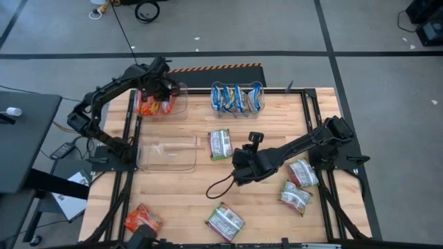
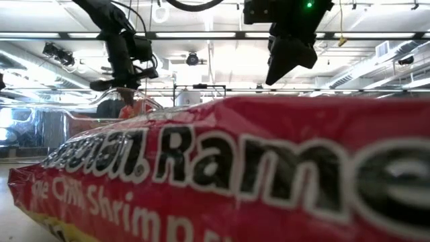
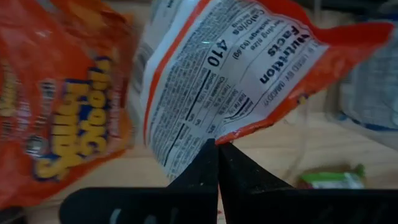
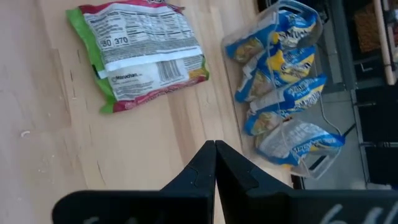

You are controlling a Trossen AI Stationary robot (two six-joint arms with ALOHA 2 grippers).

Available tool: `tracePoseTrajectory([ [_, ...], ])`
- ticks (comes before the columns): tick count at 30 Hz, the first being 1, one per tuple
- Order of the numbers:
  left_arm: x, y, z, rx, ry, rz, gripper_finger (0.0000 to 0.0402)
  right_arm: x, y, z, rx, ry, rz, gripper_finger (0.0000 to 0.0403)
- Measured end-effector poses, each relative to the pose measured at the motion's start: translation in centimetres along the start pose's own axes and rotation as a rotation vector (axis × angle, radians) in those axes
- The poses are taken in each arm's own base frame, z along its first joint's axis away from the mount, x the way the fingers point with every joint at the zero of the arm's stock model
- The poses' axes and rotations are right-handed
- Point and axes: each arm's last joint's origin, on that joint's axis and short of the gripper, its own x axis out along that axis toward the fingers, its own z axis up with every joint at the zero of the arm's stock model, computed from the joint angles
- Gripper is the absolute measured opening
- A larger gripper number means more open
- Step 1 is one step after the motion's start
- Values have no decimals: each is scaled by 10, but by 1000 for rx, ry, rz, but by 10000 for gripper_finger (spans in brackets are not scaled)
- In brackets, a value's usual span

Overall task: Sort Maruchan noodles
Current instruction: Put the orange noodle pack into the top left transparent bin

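Packets are lying light, crinkly and slippery: best pinched by a sealed edge. Left end effector (image 1: 160, 88) is pinching an orange-red packet (image 3: 249, 68) over the far-left bin (image 1: 181, 102); right end effector (image 1: 240, 174), pressed together, is hovering mid-surface near a green packet (image 1: 220, 144).

Green packets (image 1: 220, 144) lie scattered (blue ones (image 1: 237, 98) binned), orange (image 1: 141, 219) apart.

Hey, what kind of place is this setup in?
Likely a robotics lab or workshop: a wooden table in a metal frame, bare concrete floor with loose cables, and exposed ceiling ducts.
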Motion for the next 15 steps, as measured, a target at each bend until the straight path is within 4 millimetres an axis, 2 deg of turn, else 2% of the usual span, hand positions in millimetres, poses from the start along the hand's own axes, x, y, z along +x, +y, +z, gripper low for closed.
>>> tracePoseTrajectory([
  [8, -13, -8, -2, -27, -11, -84, 2, 6, -3, 6, -44, -10, 27, 14],
  [12, -13, 5, -2, -18, -11, 35, 2, 9, -3, 9, -40, -16, 52, 14],
  [15, -6, 16, -4, -6, -5, 129, 2, 8, -2, 10, -21, -13, 78, 14],
])
